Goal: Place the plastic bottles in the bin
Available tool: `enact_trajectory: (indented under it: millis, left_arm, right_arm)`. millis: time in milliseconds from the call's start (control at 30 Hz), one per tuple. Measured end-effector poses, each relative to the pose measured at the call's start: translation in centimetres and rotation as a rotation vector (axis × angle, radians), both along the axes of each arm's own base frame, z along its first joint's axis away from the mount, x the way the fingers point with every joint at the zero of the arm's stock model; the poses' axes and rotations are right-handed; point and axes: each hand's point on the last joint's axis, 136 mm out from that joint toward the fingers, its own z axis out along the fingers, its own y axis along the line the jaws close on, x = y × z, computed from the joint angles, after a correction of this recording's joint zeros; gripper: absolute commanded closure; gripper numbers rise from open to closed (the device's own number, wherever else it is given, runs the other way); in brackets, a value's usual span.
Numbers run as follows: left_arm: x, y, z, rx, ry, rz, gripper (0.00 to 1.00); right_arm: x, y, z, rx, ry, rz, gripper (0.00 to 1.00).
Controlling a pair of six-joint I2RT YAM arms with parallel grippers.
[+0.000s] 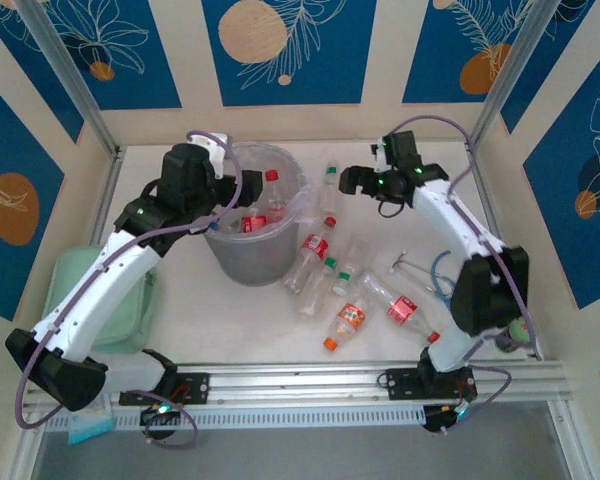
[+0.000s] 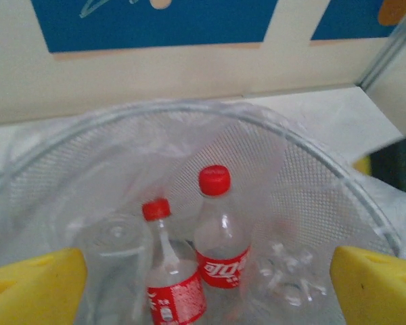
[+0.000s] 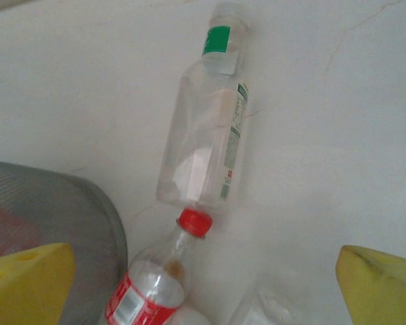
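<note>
Left gripper [image 2: 206,281] spread wide, nothing pinched, hanging over the bin [image 2: 311,152]. In the bin: two red-cap bottles [image 2: 220,230] leaning against each other, with clear ones around them. Right gripper [image 3: 203,288] also spread wide, nothing pinched, just right of the bin. Below it lies a green-label bottle [image 3: 203,135], its base against the cap of a red-label bottle [image 3: 152,291] beside the bin wall. More bottles [image 1: 350,300] lie scattered right of the bin.

Robot lab booth: aluminium frame [image 1: 70,80], printed blue wall panels [image 1: 290,50].
</note>
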Motion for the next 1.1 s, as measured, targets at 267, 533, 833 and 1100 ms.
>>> enact_trajectory:
  millis: [267, 533, 833, 1100]
  left_arm:
    - [-1.5, -0.7, -1.7, -0.070, 0.039, -0.046, 0.06]
    - [-2.3, -0.7, -1.9, -0.116, 0.022, -0.060, 0.06]
    - [-2.3, -0.7, -1.8, -0.127, 0.006, -0.060, 0.04]
    - [-2.2, -0.5, -1.9, -0.122, 0.002, -0.051, 0.04]
  right_arm:
    - [4.9, 5.0, -7.0, -0.110, 0.156, 0.048, 0.02]
    - [5.6, 4.5, -12.2, -0.180, 0.281, 0.015, 0.14]
    - [6.1, 4.8, -12.1, -0.178, 0.275, 0.015, 0.26]
    - [5.8, 4.9, -12.0, -0.187, 0.284, 0.022, 0.24]
